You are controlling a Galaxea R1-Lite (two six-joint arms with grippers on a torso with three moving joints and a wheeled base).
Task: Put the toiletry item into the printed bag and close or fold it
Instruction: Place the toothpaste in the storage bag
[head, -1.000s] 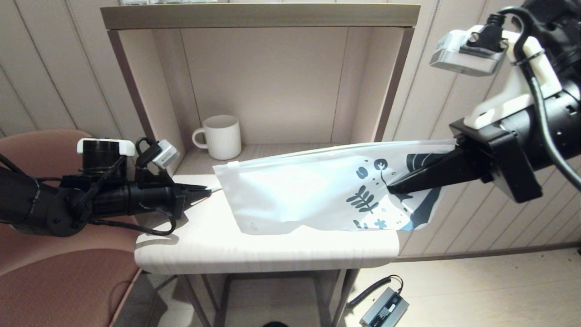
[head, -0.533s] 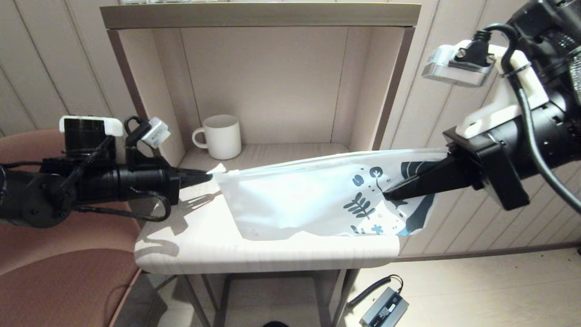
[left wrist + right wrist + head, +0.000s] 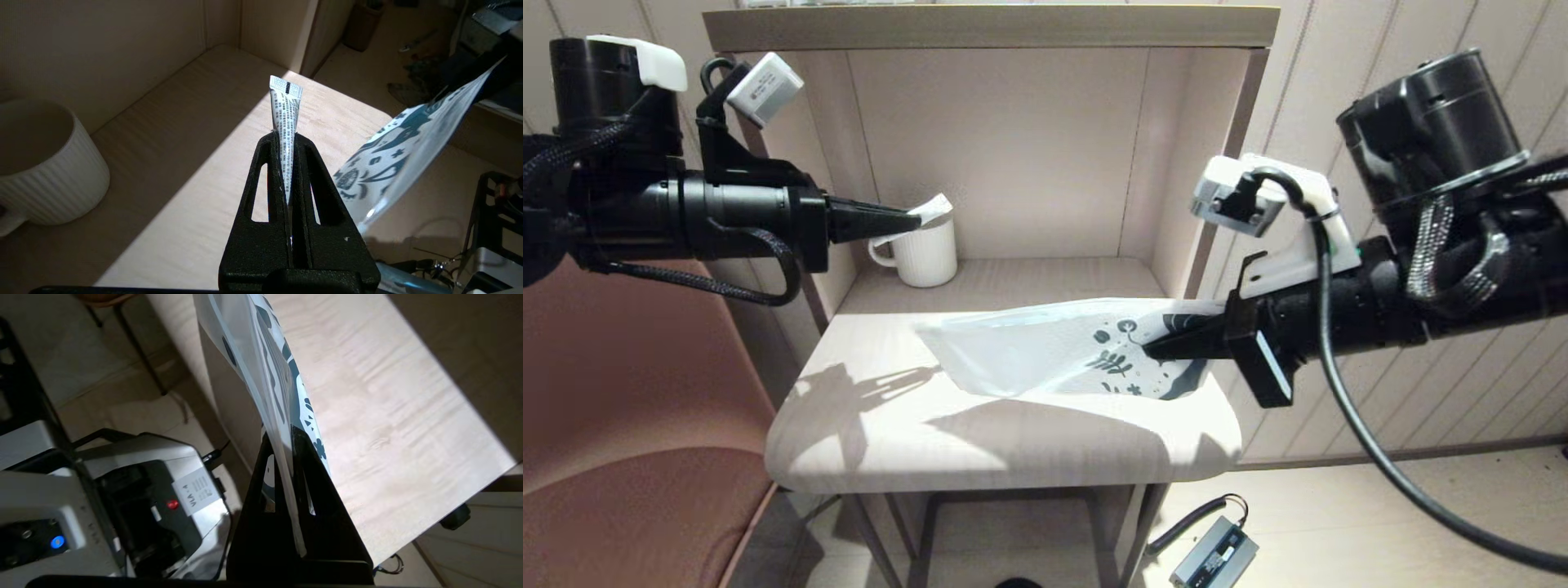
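Note:
The toiletry item [image 3: 286,108], a slim white tube with fine dark print and a crimped end, sticks out of my left gripper [image 3: 907,220], which is shut on it and held high at the left, in front of the mug. The same toiletry item [image 3: 934,208] shows in the head view as a small white tip. The printed bag [image 3: 1045,351] hangs low over the table's right half, its leaf-printed end pinched in my right gripper [image 3: 1156,351], which is shut on it. In the right wrist view the printed bag [image 3: 261,363] runs edge-on out of the jaws.
A white ribbed mug [image 3: 921,245] stands at the back left of the shelf alcove [image 3: 1013,147]. The pale wooden table [image 3: 890,425] has a rounded front edge. A brown chair [image 3: 621,457] is at the left. A grey device [image 3: 1213,555] lies on the floor.
My left gripper has risen from table height to mug height, carrying the toiletry item. My right gripper has swung left and lower, bringing the bag down over the table's right half.

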